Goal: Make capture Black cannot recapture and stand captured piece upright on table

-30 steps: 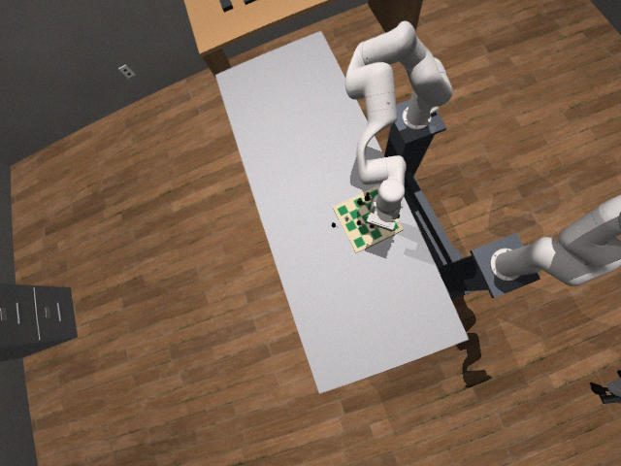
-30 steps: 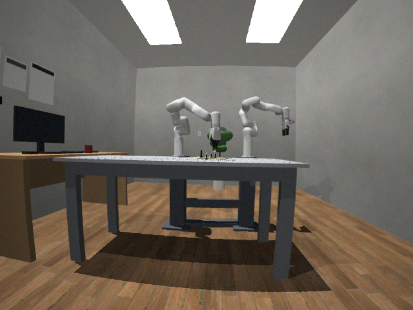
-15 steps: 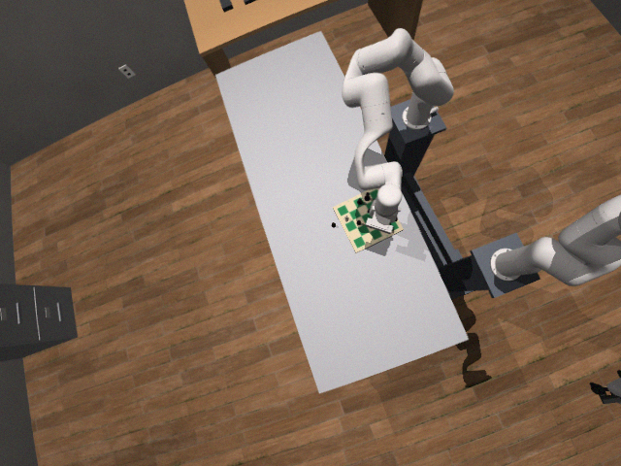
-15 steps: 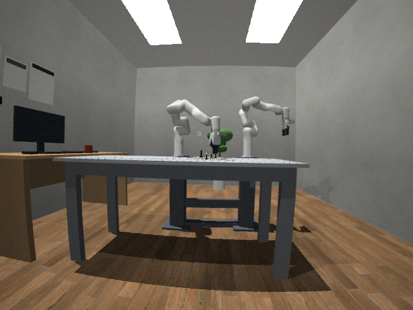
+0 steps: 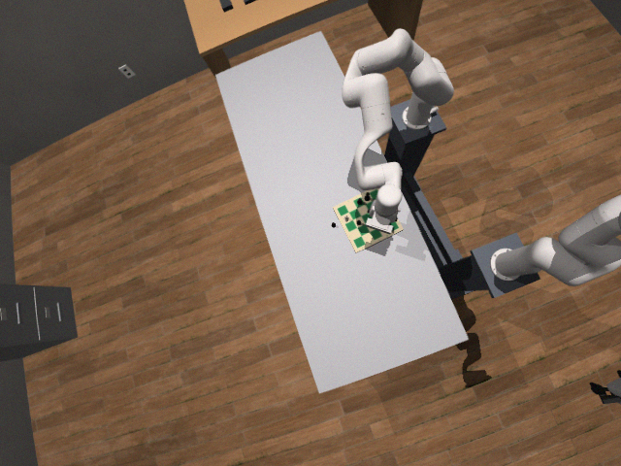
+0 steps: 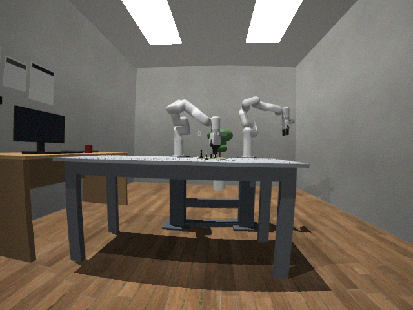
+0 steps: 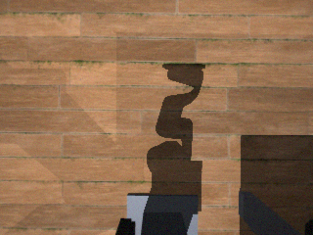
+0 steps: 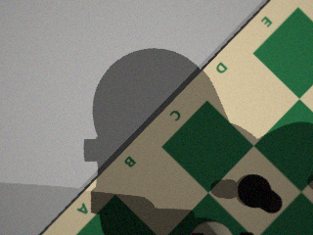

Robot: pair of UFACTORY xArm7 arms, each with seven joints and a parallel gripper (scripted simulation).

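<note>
The chessboard (image 5: pixel 357 249) (image 8: pixel 240 39) lies on the table, lettered edge in the right wrist view. A black piece (image 8: pixel 254 191) is on light square C4. My right gripper (image 6: pixel 215 152) (image 8: pixel 226 232) is low over the board, shut on a white piece, whose pale top (image 8: pixel 212 228) shows at the bottom of the right wrist view; its base is hidden. Several black pieces stand on the board, one tall (image 5: pixel 367 197) (image 6: pixel 201 154). Another black piece (image 5: pixel 333 224) (image 6: pixel 206 157) stands on the table beside the board. My left gripper (image 5: pixel 606 389) (image 6: pixel 286 132) is open and empty, off the table.
The right arm (image 5: pixel 375 105) reaches over the board and hides part of it in the top view. The left arm (image 5: pixel 576 260) extends over the floor. A wooden desk (image 5: pixel 260 24) (image 6: pixel 16 166) with a monitor (image 6: pixel 39 124) adjoins one end of the table (image 5: pixel 280 150).
</note>
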